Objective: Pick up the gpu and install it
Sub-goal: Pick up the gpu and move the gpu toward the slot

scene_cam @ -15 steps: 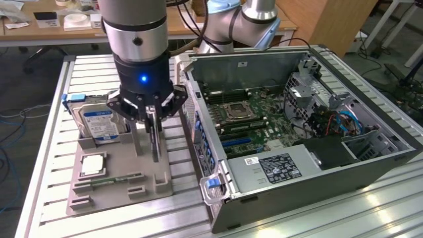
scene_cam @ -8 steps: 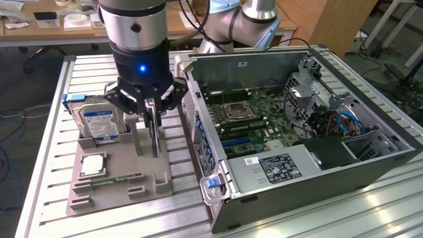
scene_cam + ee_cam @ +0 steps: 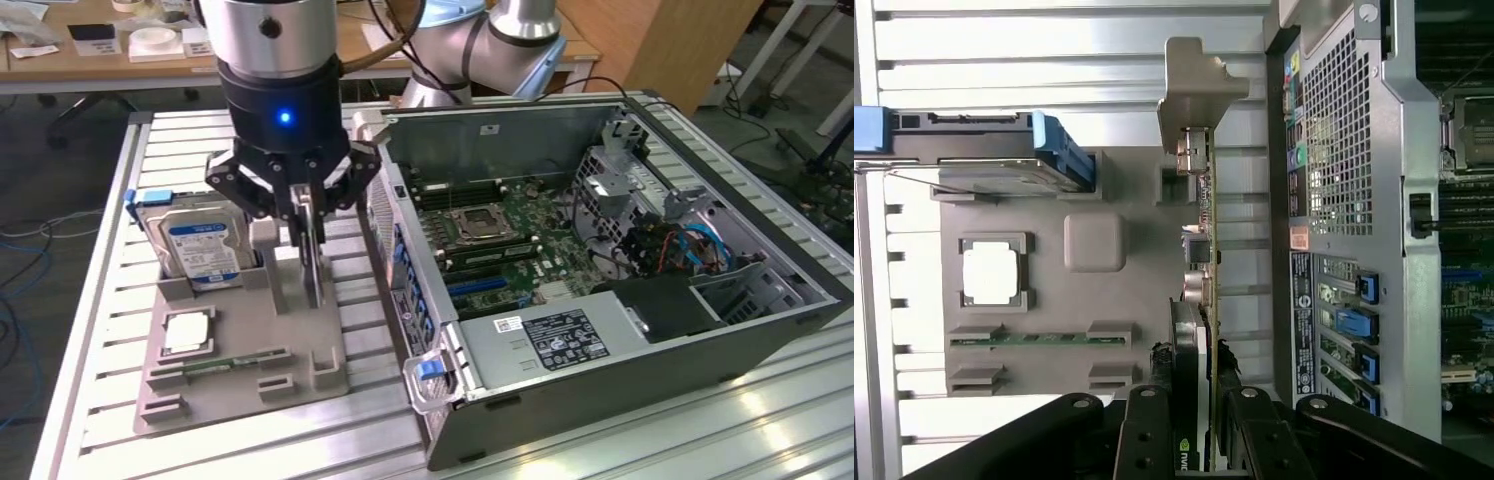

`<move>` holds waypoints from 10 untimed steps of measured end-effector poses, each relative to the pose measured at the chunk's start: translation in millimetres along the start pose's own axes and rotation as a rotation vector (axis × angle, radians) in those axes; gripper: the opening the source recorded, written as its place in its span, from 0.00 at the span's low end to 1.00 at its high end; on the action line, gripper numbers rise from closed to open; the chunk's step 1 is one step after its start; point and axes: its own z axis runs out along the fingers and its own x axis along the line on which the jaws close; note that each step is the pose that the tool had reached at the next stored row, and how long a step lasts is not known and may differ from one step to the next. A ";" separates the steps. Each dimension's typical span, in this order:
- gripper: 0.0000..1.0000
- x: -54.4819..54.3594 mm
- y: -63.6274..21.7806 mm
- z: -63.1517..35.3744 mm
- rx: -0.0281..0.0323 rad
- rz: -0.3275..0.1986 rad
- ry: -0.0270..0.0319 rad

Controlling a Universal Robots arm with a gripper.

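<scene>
1. The gpu (image 3: 1206, 250) is held on edge above the grey holder tray (image 3: 227, 395), just beside the computer case (image 3: 627, 395) and nearer to it than the hard drive (image 3: 200, 245).
2. The gripper (image 3: 310, 225) hangs directly over the card. Its fingers (image 3: 1144, 440) appear pinched on the card's two flat faces, at the end away from the silver bracket (image 3: 1194, 90).
3. A good lift likely needs a firm, square hold on the cooler and board.
4. Raise the card further, parallel to the case wall, then carry it to the case without twisting or snagging the bracket.

gpu (image 3: 1189, 340): green board, black cooler, silver bracket. hard drive (image 3: 203, 248): silver, blue-white label. holder tray (image 3: 247, 330): plain grey.
</scene>
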 end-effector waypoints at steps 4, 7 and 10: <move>0.27 -0.2 0.3 -7.6 0.0000 0.000 0.0000; 0.27 -0.3 0.6 -12.8 0.0001 0.000 0.0001; 0.27 -0.4 0.7 -16.9 -0.0001 0.000 0.0000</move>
